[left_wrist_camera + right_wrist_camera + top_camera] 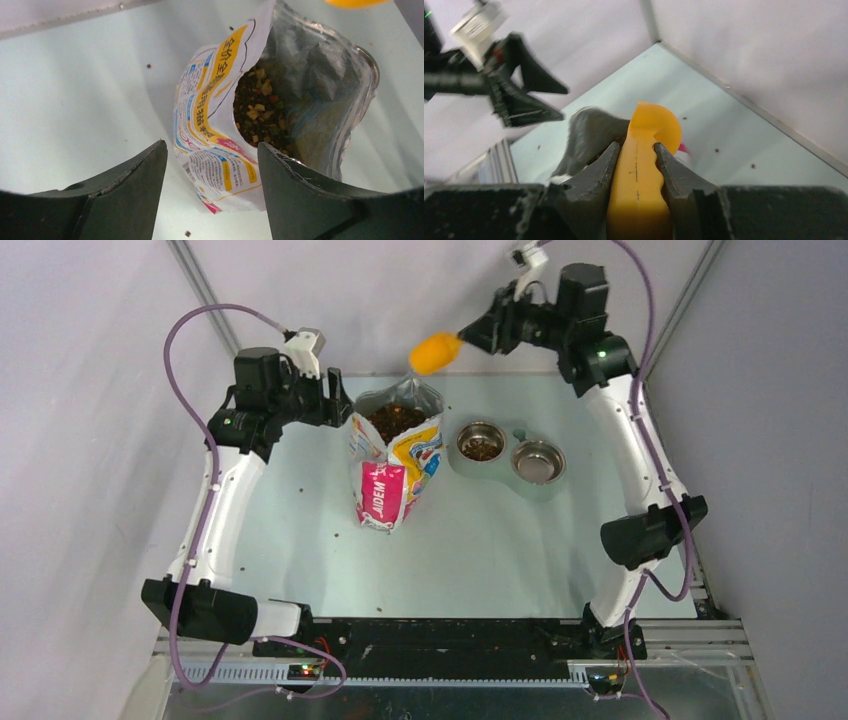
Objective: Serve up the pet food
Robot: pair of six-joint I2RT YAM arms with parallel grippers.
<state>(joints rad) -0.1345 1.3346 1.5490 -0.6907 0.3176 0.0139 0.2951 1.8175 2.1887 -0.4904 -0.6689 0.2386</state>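
The pet food is dark-brown kibble inside an open, upright cartoon-cat bag at mid table; in the left wrist view the kibble shows through the bag's mouth. More kibble lies in the left bowl of a double dish. My right gripper is shut on the handle of a yellow scoop, held in the air just behind the bag's mouth; the right wrist view shows the jaws clamping the scoop. My left gripper is open, beside the bag's left top edge; the bag lies beyond the gap.
The pale double dish stands right of the bag; its right bowl holds no kibble. Stray pellets dot the tabletop. Grey walls close the back and sides.
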